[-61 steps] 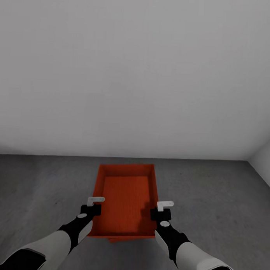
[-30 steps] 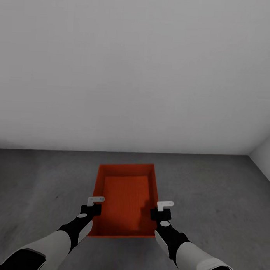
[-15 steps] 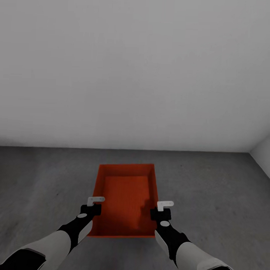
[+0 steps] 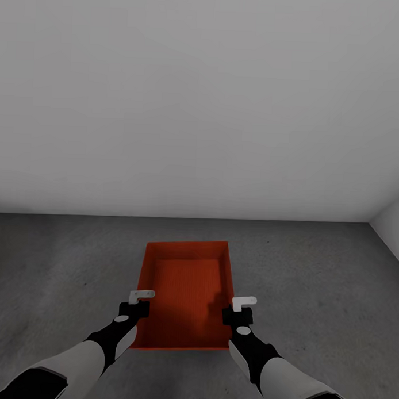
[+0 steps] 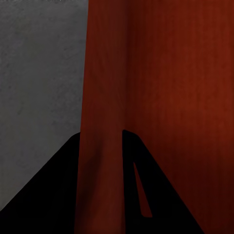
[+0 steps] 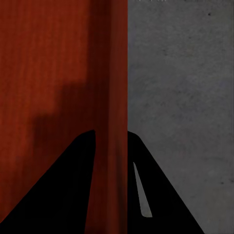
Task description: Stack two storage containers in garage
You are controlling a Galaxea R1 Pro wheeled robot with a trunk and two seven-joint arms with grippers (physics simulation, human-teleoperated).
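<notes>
- Head view: orange-red storage container (image 4: 186,294) held low over the dark grey concrete floor (image 4: 311,284), open top up, long axis running near to far, in front of the plain light-grey wall (image 4: 202,107).
- Left hand (image 4: 139,301) clamped on the container's left long wall, near the near end; right hand (image 4: 239,309) clamped on the right long wall, level with it.
- Left wrist view: dark fingers (image 5: 58,195) straddling the thin red wall of the container (image 5: 161,97), one outside over the floor (image 5: 39,73), one inside.
- Right wrist view: same grip, fingers (image 6: 165,195) on either side of the container wall (image 6: 48,73), floor (image 6: 180,73) on the outer side.
- Against two seconds ago: sliver of a second orange edge under the near end gone; wall-floor line higher in the picture, so robot backed away from the wall; both hands at unchanged spots on the walls.
</notes>
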